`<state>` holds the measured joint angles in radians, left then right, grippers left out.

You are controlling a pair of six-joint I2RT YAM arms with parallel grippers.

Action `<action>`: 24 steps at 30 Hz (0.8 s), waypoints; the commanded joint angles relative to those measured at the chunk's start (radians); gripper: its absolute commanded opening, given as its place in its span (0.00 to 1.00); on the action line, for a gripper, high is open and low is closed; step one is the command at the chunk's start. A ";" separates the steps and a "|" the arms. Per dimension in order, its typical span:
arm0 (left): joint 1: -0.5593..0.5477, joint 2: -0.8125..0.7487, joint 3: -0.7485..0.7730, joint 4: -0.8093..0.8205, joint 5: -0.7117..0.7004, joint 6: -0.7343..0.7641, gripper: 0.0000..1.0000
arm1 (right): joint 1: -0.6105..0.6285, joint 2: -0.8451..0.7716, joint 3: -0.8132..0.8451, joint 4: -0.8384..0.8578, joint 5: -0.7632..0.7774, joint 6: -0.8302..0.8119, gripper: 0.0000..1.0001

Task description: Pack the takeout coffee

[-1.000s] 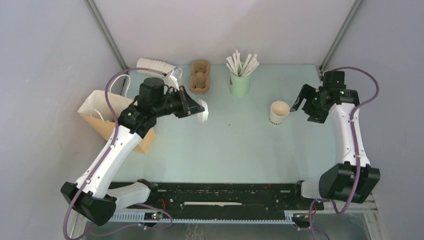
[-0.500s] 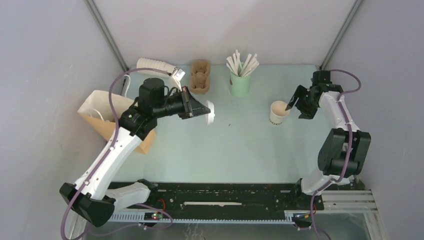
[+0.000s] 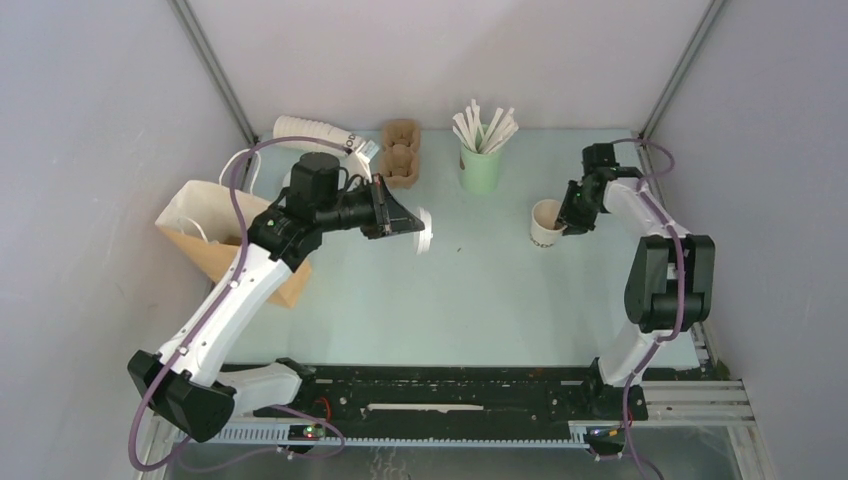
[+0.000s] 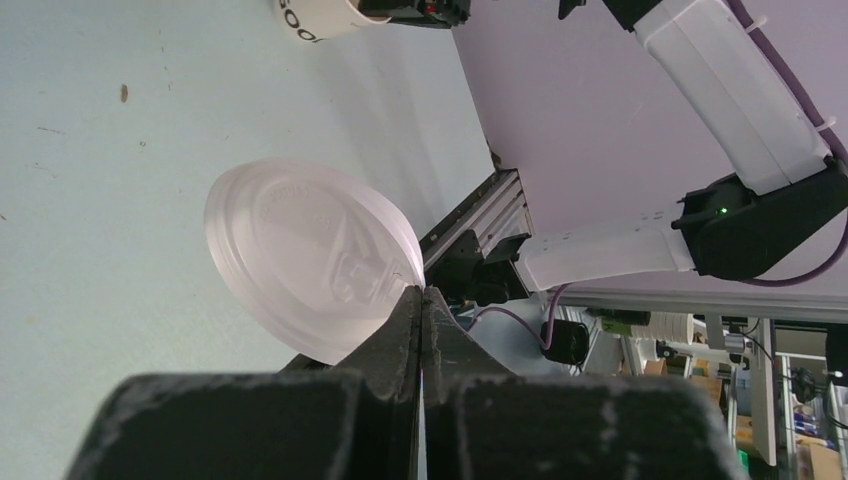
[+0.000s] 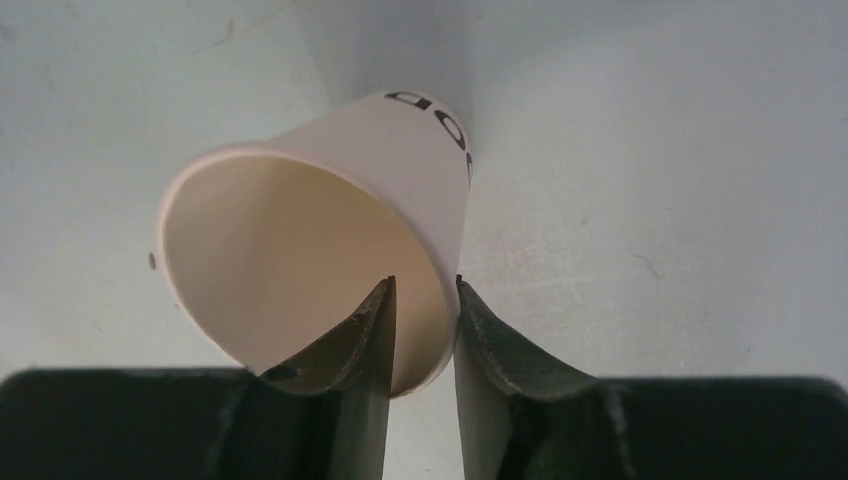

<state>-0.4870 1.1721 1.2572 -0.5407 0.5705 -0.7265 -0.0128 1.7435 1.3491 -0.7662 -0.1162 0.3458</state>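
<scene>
Nearest on the desk, at its left edge, a brown paper bag stands with its mouth open upward, presumably the packing destination. Just beyond, the left fingers are pressed together on the rim of the white lid, holding it edge-on in the air over the desk's middle, well apart from the cup. This edge pinch leaves the lid's faces free for seating. Over to the right, the cream paper cup, dark lettering near its base, appears to rest on the desk. The right fingers straddle its wall, one inside the mouth and one outside, closing on it. I judge that this grip will steady or carry the cup for capping, which is not yet done. Along the far edge are a stack of nested cups lying on its side, a cardboard carrier and a green cup of sticks, none of them touched.
</scene>
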 commanded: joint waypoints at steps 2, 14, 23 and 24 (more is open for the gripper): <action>-0.007 -0.024 0.030 0.013 0.030 0.017 0.00 | 0.139 -0.003 0.034 -0.031 0.058 -0.011 0.24; -0.007 -0.024 -0.082 0.299 0.254 -0.108 0.00 | 0.583 -0.036 0.018 -0.084 -0.005 -0.005 0.20; -0.006 -0.060 -0.154 0.555 0.368 -0.238 0.00 | 0.633 -0.120 0.113 -0.213 0.002 0.007 0.54; -0.006 -0.066 -0.161 0.603 0.377 -0.262 0.00 | 0.626 -0.150 0.140 -0.253 0.006 -0.004 0.60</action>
<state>-0.4885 1.1587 1.1263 -0.1459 0.8627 -0.8978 0.6300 1.7344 1.3788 -0.8959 -0.1390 0.3542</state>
